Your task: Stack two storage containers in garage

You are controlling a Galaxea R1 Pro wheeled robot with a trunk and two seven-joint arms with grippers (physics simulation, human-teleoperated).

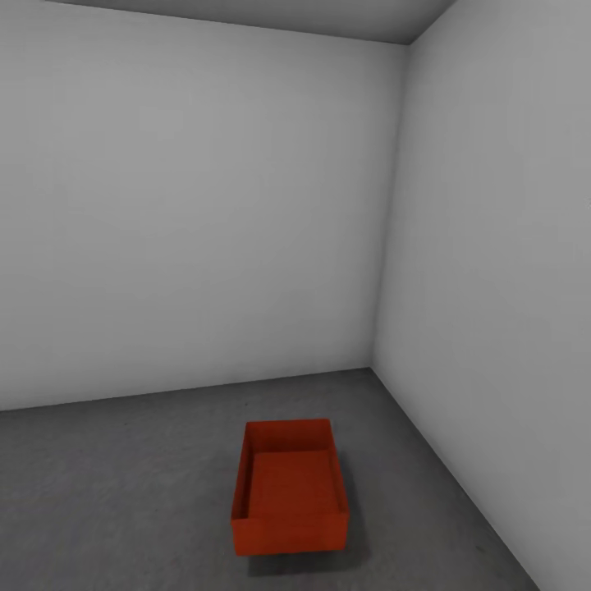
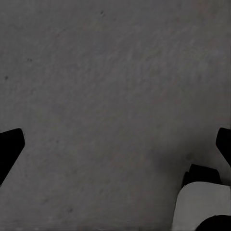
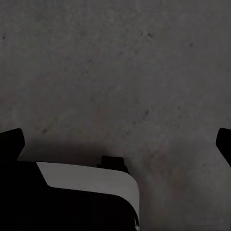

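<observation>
Head view: we face a corner of the garage, two plain grey-white walls point(image 1: 197, 213) meeting to our right of centre. One orange-red storage container point(image 1: 290, 486) sits upright on the dark grey concrete floor point(image 1: 107, 492), open top up, nothing visible inside. It lies near the corner where the walls meet, closer to the right-hand wall than to the far one, touching neither. Its long sides run roughly away from us, slightly skewed — a soft shadow falls along its right side.

Left wrist view: the left gripper point(image 2: 115, 144) points down at mottled concrete. Its two dark fingertips point(image 2: 9, 144) show at opposite edges of the picture, set wide apart, nothing between them. A white and black part of the robot point(image 2: 202, 199) shows by one fingertip.

Right wrist view: the right gripper point(image 3: 115, 142) also faces bare concrete, fingertips point(image 3: 10, 140) spread wide, nothing held. A white-edged dark part of the robot body point(image 3: 91, 180) lies below — we cannot tell which part.
</observation>
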